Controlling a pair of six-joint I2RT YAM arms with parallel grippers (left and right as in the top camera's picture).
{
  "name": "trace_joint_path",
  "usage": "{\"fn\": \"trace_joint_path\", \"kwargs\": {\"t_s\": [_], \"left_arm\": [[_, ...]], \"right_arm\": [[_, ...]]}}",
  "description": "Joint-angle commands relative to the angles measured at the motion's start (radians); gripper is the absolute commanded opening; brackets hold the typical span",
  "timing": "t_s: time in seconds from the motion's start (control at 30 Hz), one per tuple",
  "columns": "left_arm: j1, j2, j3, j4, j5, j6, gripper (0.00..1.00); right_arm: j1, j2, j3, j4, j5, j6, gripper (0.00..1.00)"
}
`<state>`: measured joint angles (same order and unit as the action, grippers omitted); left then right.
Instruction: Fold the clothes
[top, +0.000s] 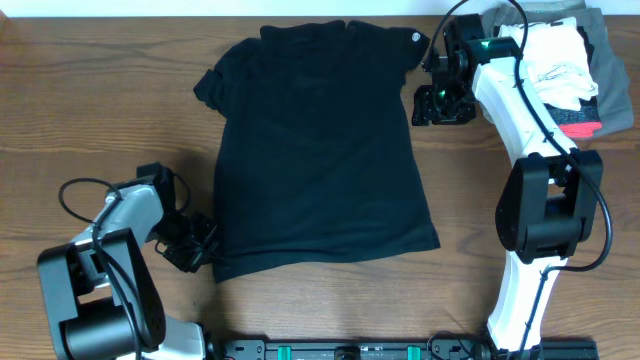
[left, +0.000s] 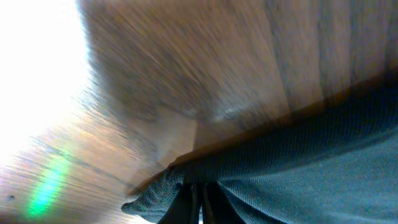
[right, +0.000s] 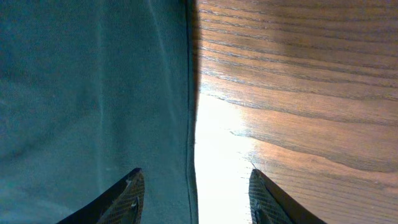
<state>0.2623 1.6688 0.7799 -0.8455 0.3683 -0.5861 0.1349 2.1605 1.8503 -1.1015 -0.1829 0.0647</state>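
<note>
Wooden table (top: 80, 90) carries the black T-shirt (top: 320, 150) spread flat at centre, its long axis running 12 to 6 o'clock. At 7 o'clock the left gripper (top: 197, 243) pinches the hem corner (fabric bunched between closed fingers). At 2 o'clock the right gripper (top: 440, 100), jaws apart and empty, straddles the side edge.
</note>
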Motion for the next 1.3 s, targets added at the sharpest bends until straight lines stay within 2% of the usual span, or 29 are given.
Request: {"fn": "trace_joint_path", "kwargs": {"t_s": [0.0,0.03,0.07,0.13,0.2,0.4,0.63,0.87,0.93,1.1,1.27], "left_arm": [[0.023,0.016,-0.023,0.021,-0.089,0.059,0.06],[0.023,0.016,-0.023,0.020,-0.088,0.063,0.08],[0.023,0.016,-0.023,0.020,-0.087,0.070,0.14],[0.023,0.016,-0.023,0.021,-0.077,0.114,0.40],[0.023,0.016,-0.015,0.016,-0.061,0.170,0.53],[0.023,0.000,0.059,-0.039,-0.074,0.191,0.64],[0.022,-0.098,0.104,-0.089,-0.073,0.247,0.94],[0.021,-0.282,0.111,-0.079,-0.073,0.276,0.98],[0.022,-0.332,0.116,-0.051,-0.073,0.276,0.98],[0.022,-0.446,0.116,0.091,-0.074,0.276,0.99],[0.023,-0.449,0.116,0.216,-0.091,0.275,0.99]], "right_arm": [[-0.005,-0.022,-0.002,0.005,0.002,0.009,0.55],[-0.005,-0.022,-0.002,0.009,0.002,0.009,0.56],[-0.005,-0.022,-0.002,0.012,0.002,0.009,0.57],[-0.005,-0.022,-0.002,0.029,0.002,0.009,0.59],[-0.004,-0.022,-0.002,0.052,-0.010,0.009,0.60],[0.021,-0.022,-0.002,0.124,-0.017,0.008,0.63],[0.053,-0.022,-0.002,0.122,-0.017,0.005,0.64],[0.090,-0.021,-0.002,0.187,-0.017,0.006,0.63],[0.106,-0.019,-0.002,0.199,-0.017,0.008,0.52],[0.160,-0.009,-0.010,0.113,-0.016,0.057,0.04],[0.192,-0.008,-0.075,-0.015,-0.016,0.137,0.01]]}}
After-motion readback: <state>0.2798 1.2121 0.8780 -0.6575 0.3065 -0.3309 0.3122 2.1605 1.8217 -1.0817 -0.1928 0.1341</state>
